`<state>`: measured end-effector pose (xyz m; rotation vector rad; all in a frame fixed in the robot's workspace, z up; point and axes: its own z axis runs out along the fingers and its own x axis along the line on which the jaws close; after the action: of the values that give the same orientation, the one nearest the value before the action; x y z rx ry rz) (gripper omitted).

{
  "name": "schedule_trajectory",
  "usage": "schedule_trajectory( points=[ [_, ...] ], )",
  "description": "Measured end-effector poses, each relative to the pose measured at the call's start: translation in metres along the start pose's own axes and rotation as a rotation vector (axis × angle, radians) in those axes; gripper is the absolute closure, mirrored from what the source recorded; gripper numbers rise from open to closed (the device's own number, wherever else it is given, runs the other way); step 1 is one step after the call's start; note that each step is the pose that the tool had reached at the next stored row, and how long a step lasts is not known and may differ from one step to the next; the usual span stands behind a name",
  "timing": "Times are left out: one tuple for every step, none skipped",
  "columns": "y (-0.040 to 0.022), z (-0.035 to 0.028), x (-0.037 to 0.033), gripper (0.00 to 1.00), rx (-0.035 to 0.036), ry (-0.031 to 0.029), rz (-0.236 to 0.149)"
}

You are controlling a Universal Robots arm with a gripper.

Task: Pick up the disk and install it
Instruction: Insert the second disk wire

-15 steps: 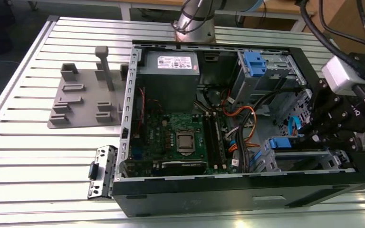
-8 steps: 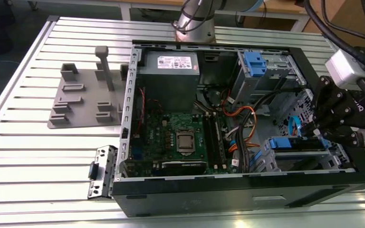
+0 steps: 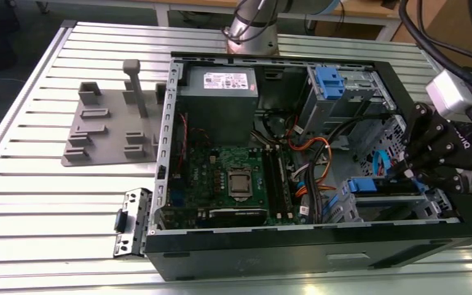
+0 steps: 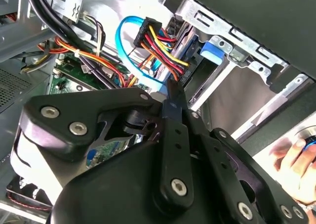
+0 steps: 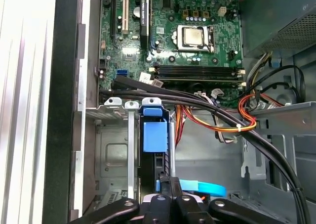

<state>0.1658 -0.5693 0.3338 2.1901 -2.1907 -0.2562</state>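
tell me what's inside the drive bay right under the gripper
In the first wrist view the disk, blue carrier showing, sits in the metal drive bay beneath the gripper. The gripper covers its near end.

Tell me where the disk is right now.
The disk sits inside the open computer case, in the drive bay at the exterior view's right, directly under the gripper. In the first wrist view it stands beside the motherboard.

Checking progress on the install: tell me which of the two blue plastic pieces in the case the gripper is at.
The gripper is at the blue piece in the drive cage by the case's front panel, not the blue latch on the upper bay beside the grey power supply.
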Motion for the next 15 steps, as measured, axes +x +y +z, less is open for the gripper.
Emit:
schedule_trajectory(
  points=[
    [-0.0001,0.0008,0.0003,0.90,-0.0009,0.0003,0.000],
    [-0.0003,0.0015,0.0006,0.90,-0.0017,0.0006,0.000],
    [-0.0004,0.0022,0.0008,0.90,-0.0025,0.0011,0.000],
    [-0.0007,0.0028,0.0011,0.90,-0.0033,0.0013,0.000],
    [-0.0009,0.0032,0.0014,0.90,-0.0037,0.0011,0.000],
    [-0.0010,0.0035,0.0014,0.90,-0.0038,0.0008,0.000],
    [-0.0017,0.0037,0.0014,0.90,-0.0041,0.0000,0.000],
    [-0.0025,0.0031,0.0013,0.90,-0.0040,-0.0002,0.001],
    [-0.0034,0.0019,0.0011,0.90,-0.0038,-0.0016,0.000],
    [-0.0042,0.0004,0.0010,0.90,-0.0038,-0.0029,0.000],
    [-0.0052,-0.0018,0.0009,0.90,-0.0038,-0.0019,0.000],
    [-0.0064,-0.0039,0.0008,0.90,-0.0040,-0.0006,0.000],
    [-0.0078,-0.0054,0.0006,0.90,-0.0040,-0.0003,0.000],
    [-0.0084,-0.0078,0.0003,0.90,-0.0039,0.0001,0.000],
    [-0.0087,-0.0108,0.0000,0.90,-0.0039,0.0002,0.000]
  ],
)
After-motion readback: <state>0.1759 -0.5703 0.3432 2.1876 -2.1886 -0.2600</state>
